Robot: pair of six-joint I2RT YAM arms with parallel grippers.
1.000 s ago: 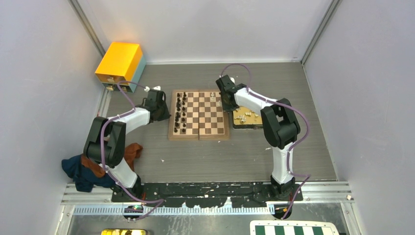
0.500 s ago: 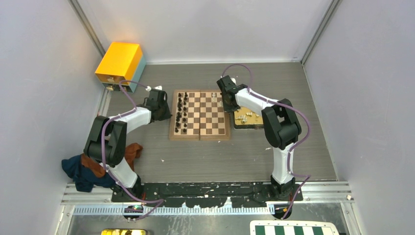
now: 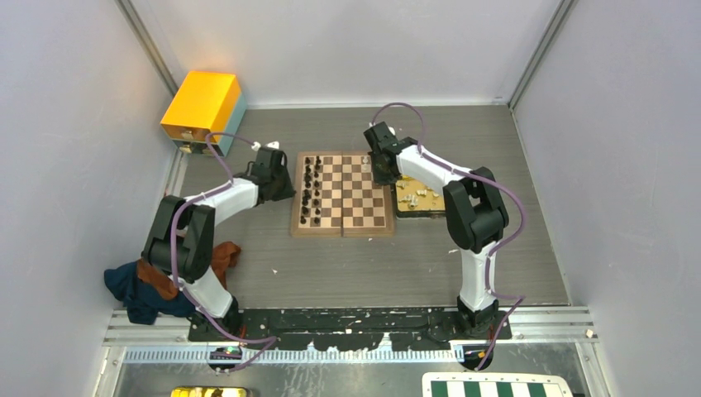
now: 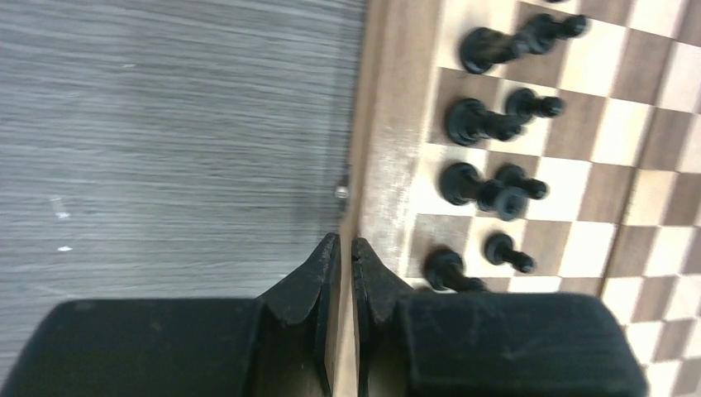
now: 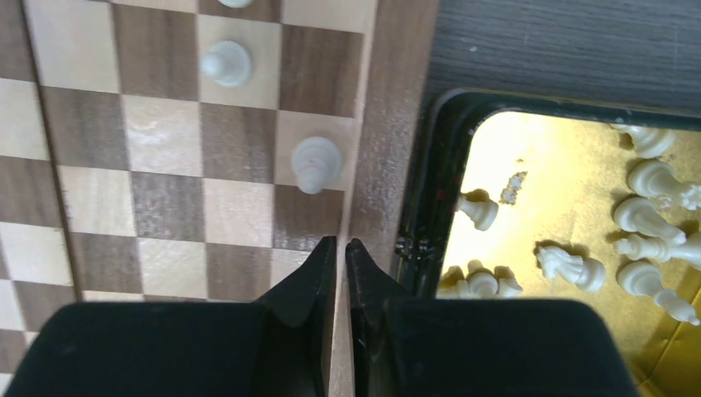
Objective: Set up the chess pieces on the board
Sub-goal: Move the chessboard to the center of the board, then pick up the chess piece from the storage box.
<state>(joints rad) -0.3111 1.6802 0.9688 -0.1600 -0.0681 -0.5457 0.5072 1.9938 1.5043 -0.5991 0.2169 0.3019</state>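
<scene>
We judge that the white side is being filled in, so our care goes to the right gripper [image 5: 340, 244]. It hangs over the right border of the board [image 3: 355, 203], fingertips nearly together with only a slit between them, and it holds nothing. A few white pieces [image 5: 316, 161] stand upright on squares along the board's right side, the nearest just ahead of the fingertips. The black pieces [image 4: 475, 124] stand in two files along the board's left side and look complete, though we cannot count them for sure.

The spare white pieces [image 5: 570, 265] lie mostly tipped over in the gold tray [image 5: 430, 165], which touches or nearly touches the board's right border.

To do this well, we would:
- lift straight up off the board so the fingers do not brush the piece just ahead of them
- choose a tray piece that lies apart from its neighbours
- spread the fingers only a little wider than that piece and close on its body
- set it down upright in the middle of its square

The left gripper [image 4: 345, 244] is closed and empty, right at the board's left border. We would keep it from pushing that border, because a nudged board could topple the standing pieces
</scene>
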